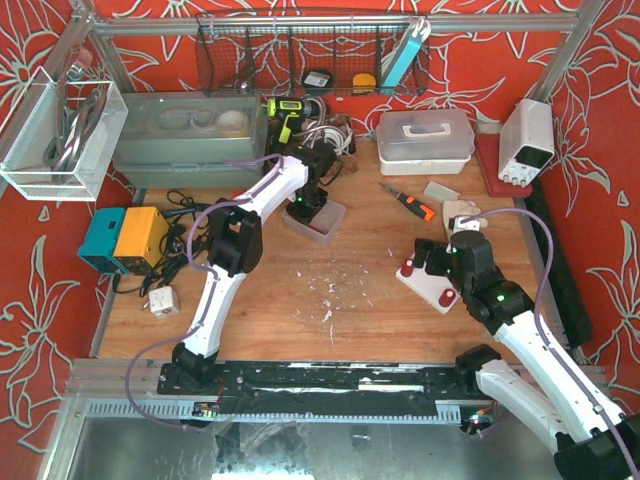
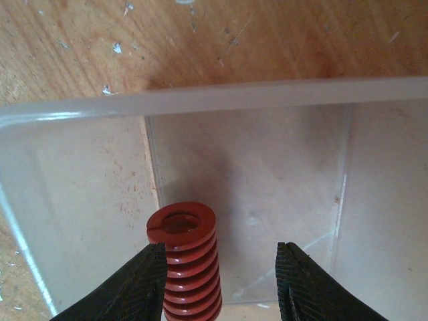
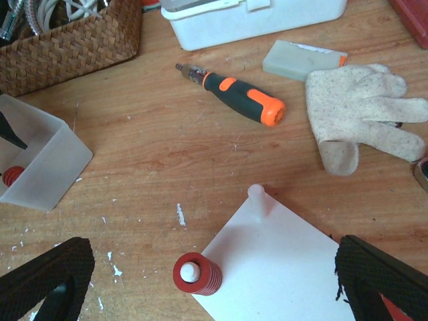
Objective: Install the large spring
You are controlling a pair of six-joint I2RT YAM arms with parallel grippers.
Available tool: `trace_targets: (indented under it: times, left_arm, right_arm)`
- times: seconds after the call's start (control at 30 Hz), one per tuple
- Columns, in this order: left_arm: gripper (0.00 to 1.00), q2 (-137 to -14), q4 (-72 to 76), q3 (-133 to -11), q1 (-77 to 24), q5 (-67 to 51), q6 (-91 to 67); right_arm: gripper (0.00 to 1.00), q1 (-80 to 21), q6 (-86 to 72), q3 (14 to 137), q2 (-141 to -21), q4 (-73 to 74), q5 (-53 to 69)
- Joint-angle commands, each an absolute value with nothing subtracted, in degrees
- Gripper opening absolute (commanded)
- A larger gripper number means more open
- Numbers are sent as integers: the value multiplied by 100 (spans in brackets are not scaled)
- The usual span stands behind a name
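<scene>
A tall red coil spring (image 2: 186, 264), the large spring, lies on its side in a translucent plastic box (image 2: 200, 97). My left gripper (image 2: 221, 250) reaches down into the box, open. Its left finger (image 2: 137, 284) is right beside the spring. A clear gap separates the spring from the right finger (image 2: 304, 284). My right gripper (image 3: 212, 241) hangs wide open over a white plate (image 3: 294, 267). On that plate a short red spring (image 3: 196, 274) sits on one peg, and a second peg (image 3: 256, 194) is bare. In the top view the box (image 1: 318, 226) lies left of the plate (image 1: 428, 288).
An orange-and-black screwdriver (image 3: 241, 99), a work glove (image 3: 361, 114) and a small grey block (image 3: 301, 59) lie beyond the plate. A wicker basket (image 3: 67, 40) and a white lidded case (image 3: 254, 17) stand farther back. A power supply (image 1: 527, 140) stands at the back right.
</scene>
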State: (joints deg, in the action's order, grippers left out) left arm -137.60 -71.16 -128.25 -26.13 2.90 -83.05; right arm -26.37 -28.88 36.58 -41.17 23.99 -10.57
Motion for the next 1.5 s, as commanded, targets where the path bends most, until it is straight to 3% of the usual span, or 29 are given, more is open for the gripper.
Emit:
trace_targets:
  times: [0.0, 0.37, 1.1, 1.47]
  left_arm:
    - [48, -13988, -7521, -13033, -2566, 2, -8410]
    - [51, -14153, -7432, -12944, -2544, -220, -8284]
    - [47, -13958, -6573, -12151, -2504, -275, -8089]
    - [23, -13860, -6469, -12275, -2453, -296, -8033]
  right_arm:
    - [99, -2711, -2943, 3620, -4173, 2313, -1314]
    - [99, -2785, -2909, 3614, -4232, 2284, -1443]
    - [99, -2829, -2814, 3621, -4214, 2278, -1611]
    - [99, -2830, -2793, 3614, -4253, 2272, -1617]
